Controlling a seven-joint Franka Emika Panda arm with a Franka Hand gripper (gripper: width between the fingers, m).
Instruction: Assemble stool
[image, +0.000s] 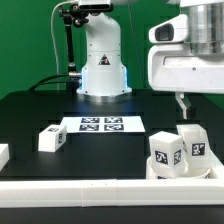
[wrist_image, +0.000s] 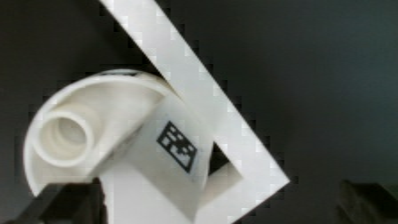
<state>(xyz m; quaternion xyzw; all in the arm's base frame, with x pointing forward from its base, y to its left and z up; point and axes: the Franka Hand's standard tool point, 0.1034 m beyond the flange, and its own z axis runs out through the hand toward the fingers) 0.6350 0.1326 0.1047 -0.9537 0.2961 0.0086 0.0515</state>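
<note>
arm: reaching down over the table (image: 25, 115), exterior view's right | my gripper (image: 183, 106): fingers spread wide, holding nothing, just above seat (image: 178, 172) bearing two upright legs (image: 166, 152) | third leg (image: 52, 138): beside marker board (image: 100, 125)

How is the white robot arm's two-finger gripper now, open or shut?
Open: the gripper's dark fingertips stand far apart in the wrist view.

We see a white arm (image: 100, 60) of smooth rounded shells with a silver ring at its foot and black cables (image: 70, 40) looped beside it. Its boxy white wrist housing (image: 188, 62) bears a grey disc (image: 165, 33). The tool (image: 183, 104) has slim dark fingers (wrist_image: 50, 205).
</note>
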